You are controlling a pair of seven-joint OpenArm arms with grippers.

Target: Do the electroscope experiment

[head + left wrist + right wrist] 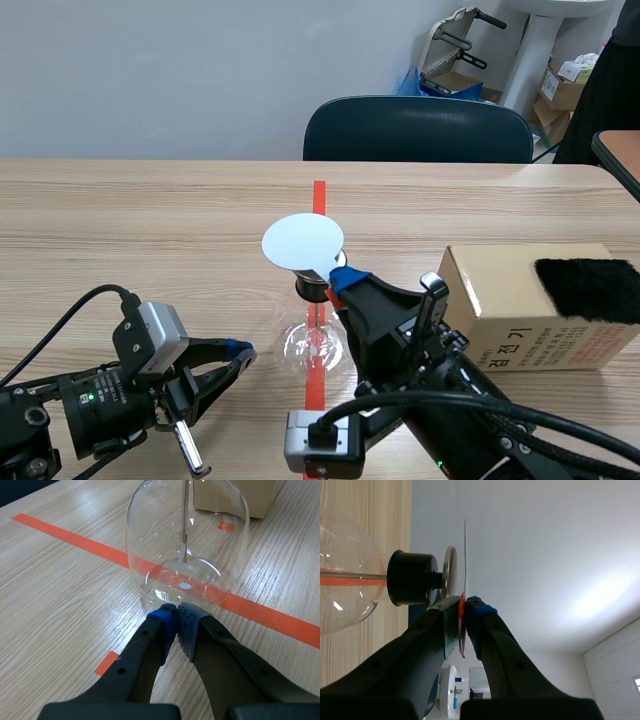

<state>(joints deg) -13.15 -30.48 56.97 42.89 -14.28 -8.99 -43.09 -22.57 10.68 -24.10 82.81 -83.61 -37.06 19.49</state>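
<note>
**White disc held over the electroscope, left gripper closed at its base**

The electroscope (315, 345), a clear glass flask with a black stopper (310, 285), stands on the orange-red tape line (319, 195) about midway across the worktop (120, 230), nearer its near edge than its far one. In the left wrist view a thin rod (185, 510) hangs down inside the flask.

The right gripper (345, 278) comes in from the near right, and its fingers are pinched on the red-wrapped handle of a thin white disc (302, 242). The disc sits just over the electroscope's metal top plate (450, 572). The right wrist view shows it edge-on, close beside the plate, but I cannot tell whether they touch.

The left gripper (176, 611) lies low on the worktop with its pads pressed together on nothing. Its tips are right at the foot of the flask.

A cardboard box (520, 320) stands toward the worktop's right edge with a black furry cloth (590, 290) on top. A dark chair (420, 130) stands behind the far edge.
</note>
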